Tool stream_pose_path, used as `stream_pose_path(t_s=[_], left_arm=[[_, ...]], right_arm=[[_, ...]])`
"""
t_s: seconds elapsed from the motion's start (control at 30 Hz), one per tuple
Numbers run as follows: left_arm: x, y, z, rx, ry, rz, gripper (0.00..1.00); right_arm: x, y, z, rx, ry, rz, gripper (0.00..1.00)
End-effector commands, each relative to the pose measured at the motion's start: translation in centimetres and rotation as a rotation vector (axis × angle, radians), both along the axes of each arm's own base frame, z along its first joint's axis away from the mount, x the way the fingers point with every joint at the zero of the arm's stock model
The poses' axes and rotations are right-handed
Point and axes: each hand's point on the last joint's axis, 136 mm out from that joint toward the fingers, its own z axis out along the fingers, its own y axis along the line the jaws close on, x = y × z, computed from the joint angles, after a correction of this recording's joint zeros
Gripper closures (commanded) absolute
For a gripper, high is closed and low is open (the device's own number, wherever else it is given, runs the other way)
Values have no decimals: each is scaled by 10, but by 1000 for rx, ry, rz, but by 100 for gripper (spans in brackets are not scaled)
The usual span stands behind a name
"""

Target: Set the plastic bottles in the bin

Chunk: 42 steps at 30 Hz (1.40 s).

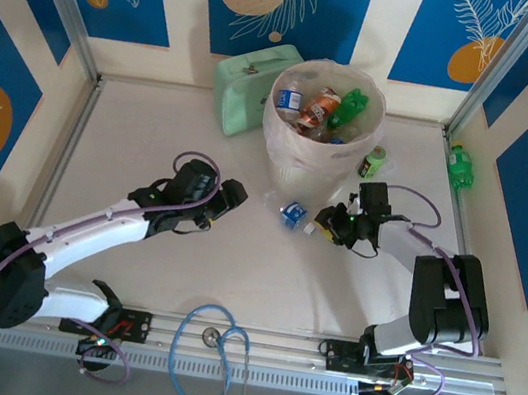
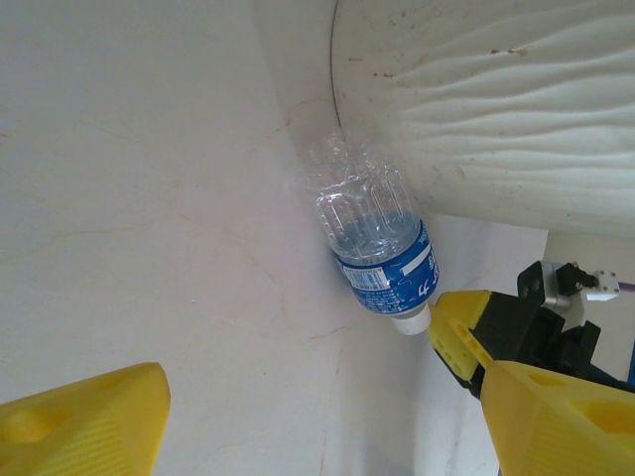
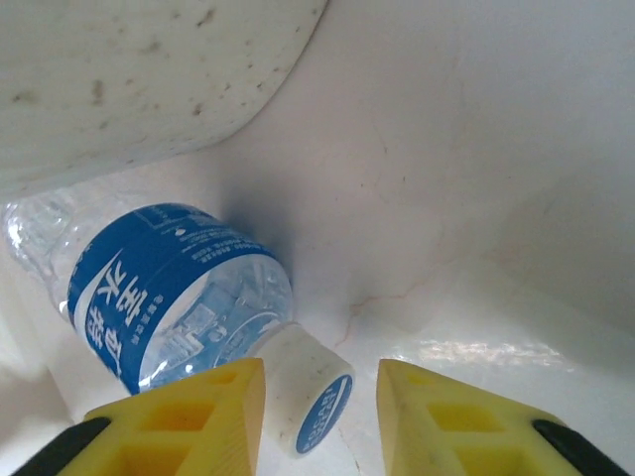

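bottle (image 3: 169,288): light, thin-walled, slippery; we'd pinch its stiff cap (image 3: 313,397) | right hand (image 3: 319,375): released, straddling cap | left hand (image 2: 325,377): released, empty

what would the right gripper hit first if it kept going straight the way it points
Most likely the white cap of the blue-labelled bottle lying on its side: it sits just ahead, in the gap between the fingers of the right gripper. The bin stands off to one side.
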Motion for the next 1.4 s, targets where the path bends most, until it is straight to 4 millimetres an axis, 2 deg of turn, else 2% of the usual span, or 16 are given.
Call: stream_pose_path(t_s=[0.0,0.23,0.43,0.53,0.6,0.7,0.83,1.03,1.13,1.27,1.37], left_arm=[[-3,7,0,29,-7,-5,18],[-4,12,5,30,-25,5,18],[-4,18,3,26,-25,20,18],[-3,21,3,25,-24,28,18],[-2,23,3,21,-26,32,18],[-2,26,4,19,-27,35,18],[-1,33,2,21,-24,46,18],[4,42,-2,-8,-12,75,18],[6,50,4,-8,-24,89,18],[3,69,5,20,-21,127,18],[-3,86,0,46,1,164,18]], right_arm=[[0,4,-7,-24,55,17,68],[-16,28,-8,-40,87,121,71],[-47,59,1,-72,90,221,71],[-62,71,3,-144,83,270,70],[-68,73,6,-212,59,280,64],[-74,77,16,-293,-10,287,48],[-78,96,32,-332,-80,355,29],[-69,127,41,-490,-117,451,16],[-57,144,41,-535,-134,454,1],[-36,165,32,-623,-149,451,1],[-23,171,21,-698,-122,443,1]])
